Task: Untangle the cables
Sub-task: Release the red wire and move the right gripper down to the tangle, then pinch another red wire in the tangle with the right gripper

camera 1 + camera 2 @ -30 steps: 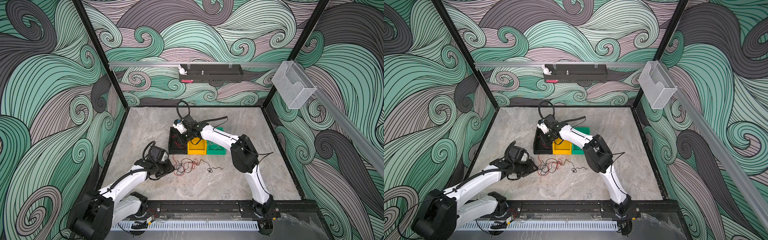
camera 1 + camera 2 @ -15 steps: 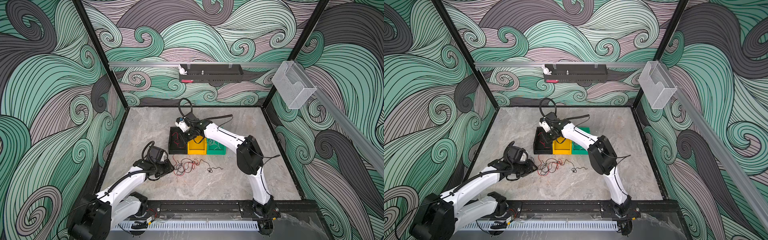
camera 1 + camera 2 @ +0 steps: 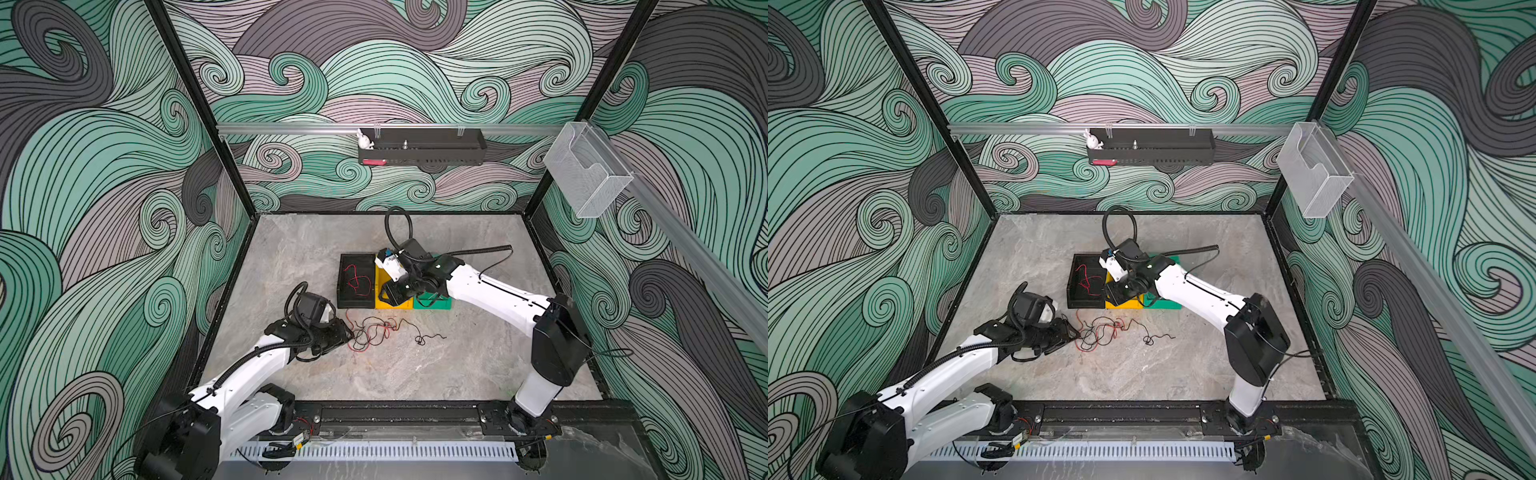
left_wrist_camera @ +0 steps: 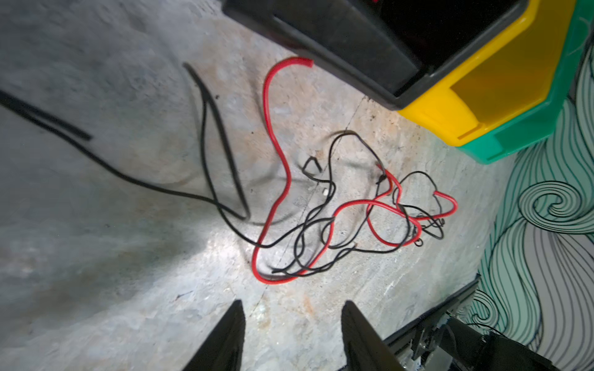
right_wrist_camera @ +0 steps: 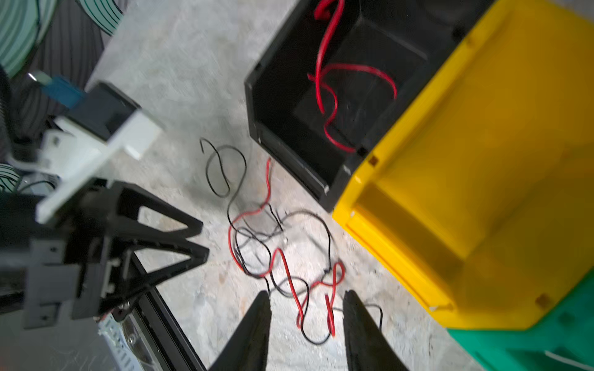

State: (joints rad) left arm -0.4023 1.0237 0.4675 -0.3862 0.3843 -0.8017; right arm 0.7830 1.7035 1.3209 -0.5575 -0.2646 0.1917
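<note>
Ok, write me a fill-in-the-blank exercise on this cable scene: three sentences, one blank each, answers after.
1. The cable lying in the black bin is coloured ____.
2. Between the black bin and the green bin stands the ____ bin.
3. The left gripper, next to the tangle of cables on the table, holds nothing and its jaws are ____.

Missing words: red; yellow; open.

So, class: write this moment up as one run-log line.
left gripper: open, empty, beside cable tangle | right gripper: open, empty, by yellow bin | black bin: red cable inside
</note>
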